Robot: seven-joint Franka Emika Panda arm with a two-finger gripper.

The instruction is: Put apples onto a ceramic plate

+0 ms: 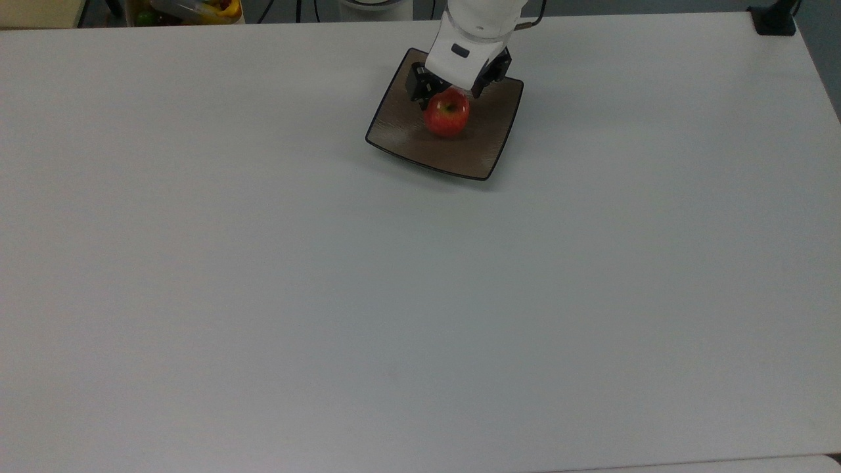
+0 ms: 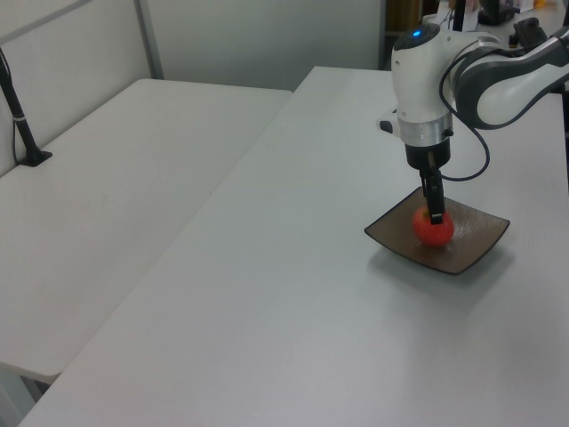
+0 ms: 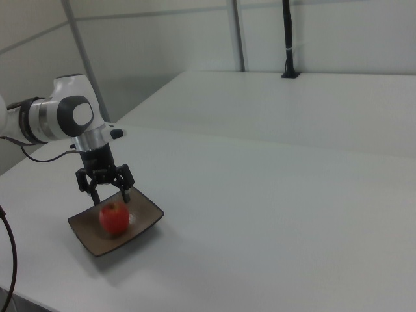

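Note:
A small red apple with a yellow-green stem dimple rests on the square brown-grey ceramic plate, near its middle. My gripper hangs just above the apple, open, its black fingers spread wider than the fruit and not touching it. In the right view the apple sits on the plate below the gripper, with a gap between them. The left view shows the apple on the plate with one finger in front of its top.
The plate sits near the far edge of a wide white table. A bin of coloured items stands beyond the top view's upper left corner. A black clamp base occupies the upper right corner. A second white table adjoins.

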